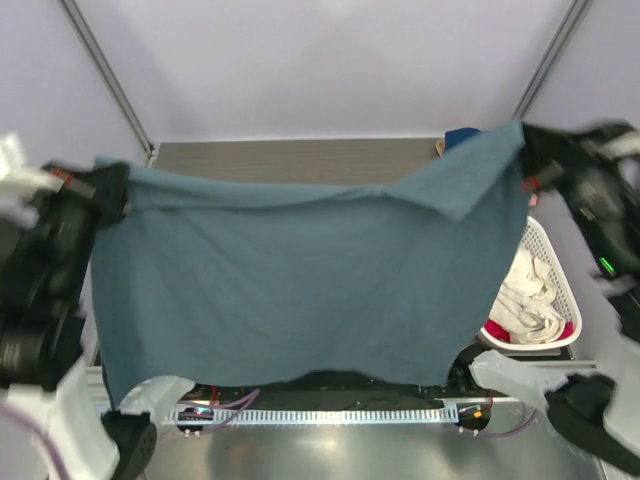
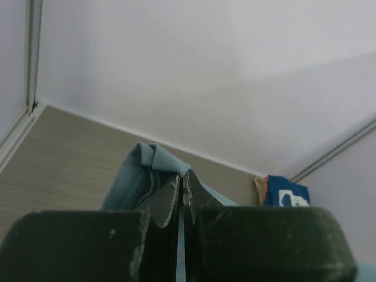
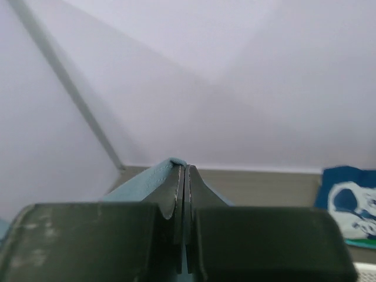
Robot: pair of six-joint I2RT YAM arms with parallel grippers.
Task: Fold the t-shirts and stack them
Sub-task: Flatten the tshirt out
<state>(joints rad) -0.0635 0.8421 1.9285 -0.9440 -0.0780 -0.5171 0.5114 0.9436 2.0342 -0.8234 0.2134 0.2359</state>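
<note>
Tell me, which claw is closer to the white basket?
Right. The right claw grips the slate-blue t-shirt close by the basket; the left claw holds the opposite corner.

The grey-brown wood-grain tabletop [image 1: 300, 160] shows mostly at twelve o'clock. A navy t-shirt with white cartoon print [image 1: 458, 138] lies at one o'clock. A white plastic lattice basket [image 1: 556, 268] sits at three o'clock.

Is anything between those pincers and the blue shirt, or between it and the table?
No: left pincer and right pincer clamp the shirt itself. Nothing visible blocks the table, though the shirt hides most of it.
</note>
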